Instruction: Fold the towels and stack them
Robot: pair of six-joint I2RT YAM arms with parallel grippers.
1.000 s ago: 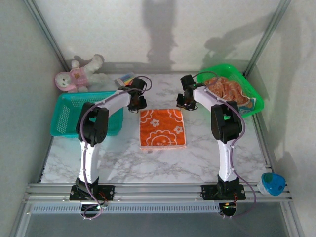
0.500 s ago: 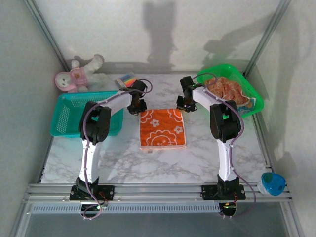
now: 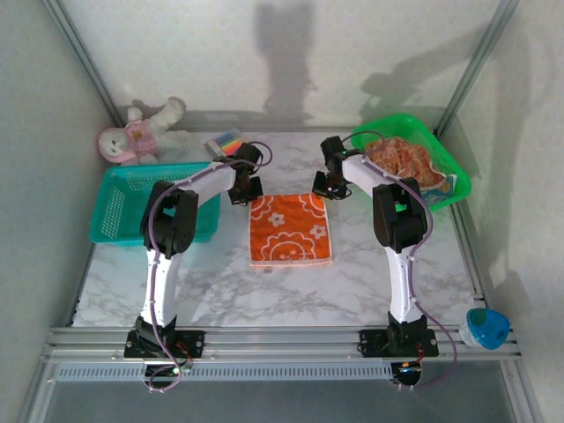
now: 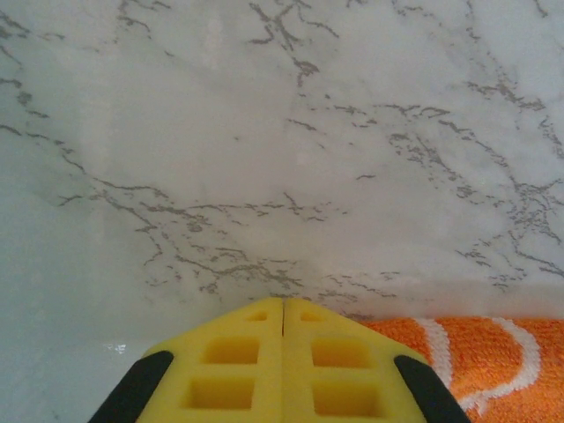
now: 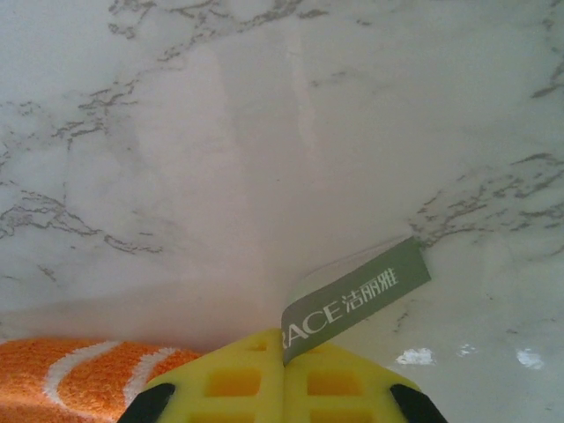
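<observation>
Evenness counts: with your left gripper (image 4: 282, 301) clenched at a far corner of the orange flowered cloth towel (image 3: 290, 231) and your right gripper (image 5: 283, 335) pinching its grey label (image 5: 359, 300), lift both together.

- The left gripper (image 4: 283, 301) sits at the bottom centre of the frame, its two yellow fingers pressed together along a thin seam.
- A black pad shows at each lower outer corner of the fingers.
- The orange towel (image 4: 476, 357), with white curved markings, lies at the lower right, its edge running behind the right-hand finger.
- The white marble table (image 4: 282, 132), veined in grey, covers the rest.
</observation>
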